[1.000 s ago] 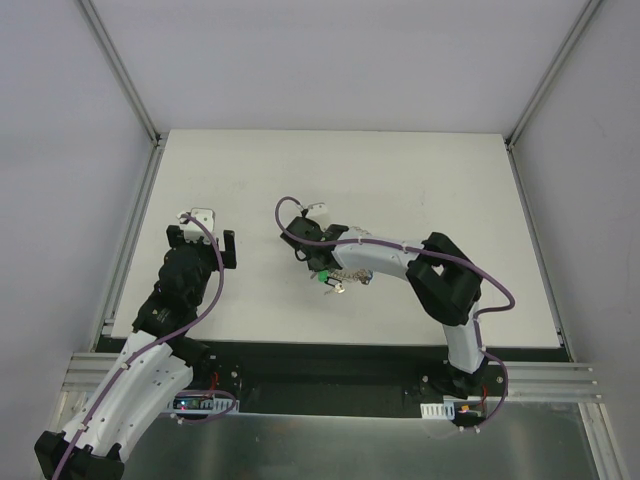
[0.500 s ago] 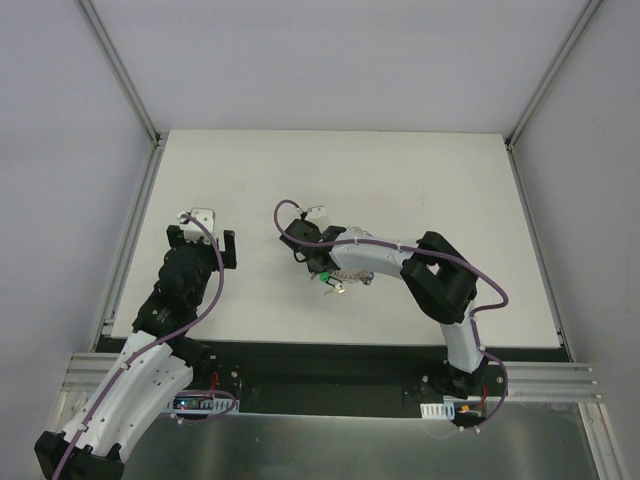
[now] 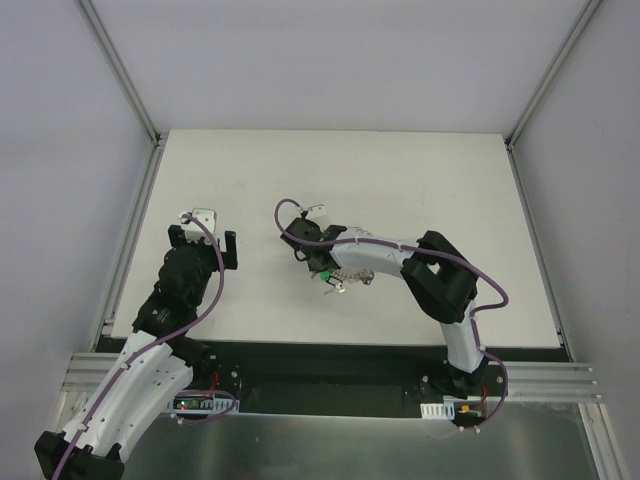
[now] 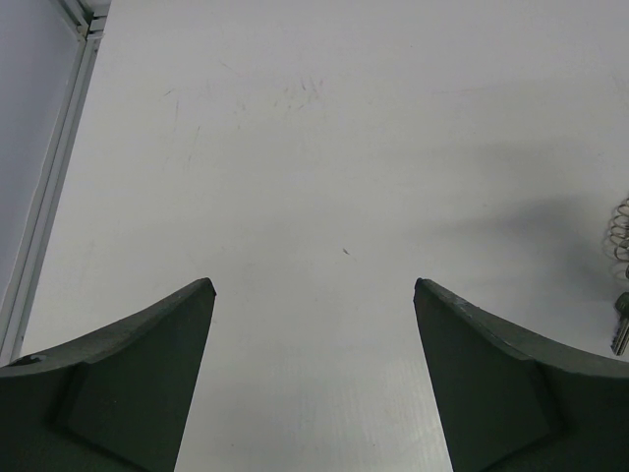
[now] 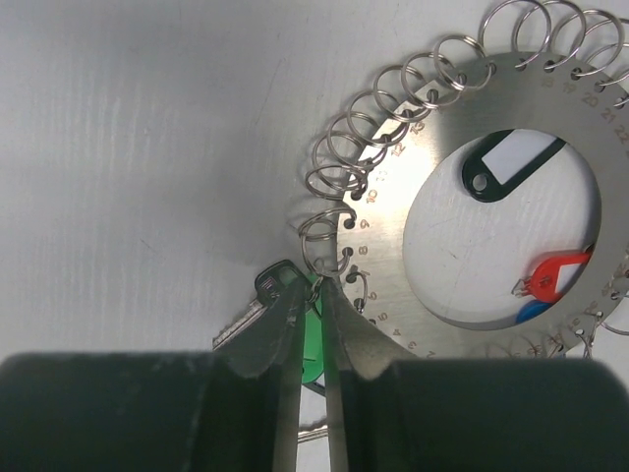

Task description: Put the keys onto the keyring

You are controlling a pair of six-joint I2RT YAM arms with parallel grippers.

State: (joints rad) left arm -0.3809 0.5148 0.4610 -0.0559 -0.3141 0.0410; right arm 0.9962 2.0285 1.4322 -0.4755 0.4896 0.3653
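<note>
The keyring (image 5: 393, 216) is a flat silver disc with numbered holes and small split rings (image 5: 334, 177) along its rim; it lies flat on the table. My right gripper (image 5: 309, 287) is pinched shut on the green tag (image 5: 311, 324) of a key, right at the disc's rim below one split ring (image 5: 324, 241). The key's dark head and silver blade (image 5: 241, 323) stick out to the left of the fingers. A blue tag (image 5: 536, 313) shows at the lower edge of the disc's centre hole. From above, the green tag (image 3: 325, 277) sits beside the keyring (image 3: 350, 274). My left gripper (image 4: 313, 285) stands open over bare table.
A black tag (image 5: 511, 162) and a red tag (image 5: 555, 275) lie inside the disc's centre hole. Some split rings (image 4: 619, 226) show at the right edge of the left wrist view. The white table (image 3: 420, 180) ends in metal rails (image 3: 130, 230) on each side.
My right gripper has stayed at the keyring's rim with the green tag still between its fingers. The left arm has not moved.
</note>
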